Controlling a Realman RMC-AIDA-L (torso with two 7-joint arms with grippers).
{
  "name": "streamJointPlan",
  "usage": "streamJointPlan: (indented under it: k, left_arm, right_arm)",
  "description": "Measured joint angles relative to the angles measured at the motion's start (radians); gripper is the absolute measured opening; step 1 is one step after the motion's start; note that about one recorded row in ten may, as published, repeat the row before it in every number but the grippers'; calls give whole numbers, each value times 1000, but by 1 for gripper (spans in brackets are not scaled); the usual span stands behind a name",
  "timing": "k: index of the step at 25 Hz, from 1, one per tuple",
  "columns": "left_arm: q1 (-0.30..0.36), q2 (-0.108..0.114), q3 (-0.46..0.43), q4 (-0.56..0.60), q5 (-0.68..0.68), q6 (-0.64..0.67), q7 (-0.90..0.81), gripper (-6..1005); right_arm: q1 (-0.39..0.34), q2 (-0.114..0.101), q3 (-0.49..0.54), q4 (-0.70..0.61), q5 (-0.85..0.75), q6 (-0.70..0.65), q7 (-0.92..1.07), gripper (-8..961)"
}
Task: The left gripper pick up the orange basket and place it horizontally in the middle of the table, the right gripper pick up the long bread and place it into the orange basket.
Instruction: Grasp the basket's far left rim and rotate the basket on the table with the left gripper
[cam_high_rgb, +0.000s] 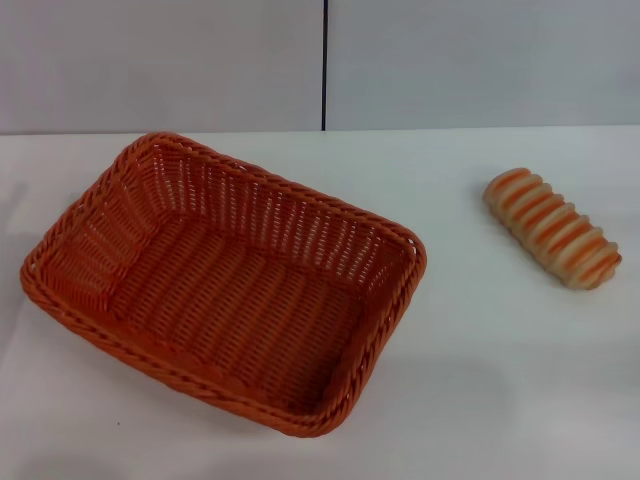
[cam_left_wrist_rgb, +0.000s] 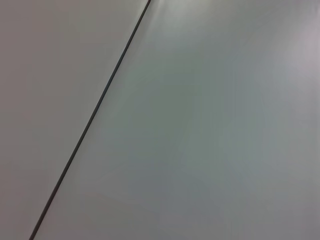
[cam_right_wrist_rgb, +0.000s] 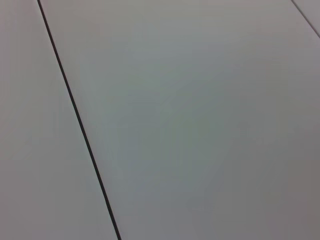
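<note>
On the white table (cam_high_rgb: 480, 380), the basket (cam_high_rgb: 222, 283) sits nearest, on the left half and reaching toward the middle. It is orange, woven, rectangular, with a braided rim and sloping sides. It lies skewed: its long sides run from far left to near right, one corner pointing at the near edge of the table. Nothing lies inside it; the woven floor shows all over.

Farther back and well apart on the right lies the bread (cam_high_rgb: 552, 228), flat on the table, striped side up, orange-brown ridges across a beige loaf. It is angled too, one end toward the far left, the other toward the near right.

Behind the table stands a pale wall (cam_high_rgb: 480, 60) with a thin dark seam (cam_high_rgb: 325, 65) running straight up.

Neither claw shows in any view, so whether either is wide, narrow or holding something cannot be told. Both wrist views show only a pale panel crossed by a dark seam.
</note>
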Motion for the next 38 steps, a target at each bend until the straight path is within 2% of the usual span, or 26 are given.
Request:
streamJointPlan:
  k: [15, 25, 28, 30, 31, 32, 33, 35, 36, 37, 38]
  left_arm:
    - [-1, 1, -1, 6, 0, -7, -12, 775]
    - [-11, 3, 0, 59, -1, -25, -112, 768]
    - [-16, 5, 8, 128, 14, -27, -201, 766]
    - [-20, 12, 27, 217, 33, -39, -313, 765]
    - [-22, 25, 59, 317, 50, -61, -450, 764]
    - [-22, 25, 59, 317, 50, -61, -450, 764]
    - [-22, 33, 82, 366, 60, -76, -509, 763]
    - [-27, 59, 149, 480, 91, -122, -648, 762]
    - [-27, 59, 149, 480, 91, -122, -648, 761]
    - [-31, 74, 188, 533, 120, -153, -733, 761]
    - [-31, 74, 188, 533, 120, -153, -733, 760]
  right_arm:
    - [9, -2, 0, -1, -1, 13, 7, 525]
    - [5, -2, 0, -1, -1, 18, 9, 530]
    - [5, -2, -3, 0, -1, 22, 9, 532]
    - [6, -1, -4, 0, -1, 22, 9, 533]
    - [4, 0, -5, 0, -1, 22, 9, 534]
    - [3, 0, -6, 0, -2, 22, 10, 534]
    - [3, 0, -6, 0, -2, 22, 10, 535]
    - [0, 0, -6, 1, -3, 24, 10, 536]
    - [-1, 0, -6, 1, -4, 25, 10, 536]
    - [-3, 0, -5, 1, -5, 26, 10, 537]
    - [-3, 0, -3, 1, -5, 29, 10, 537]
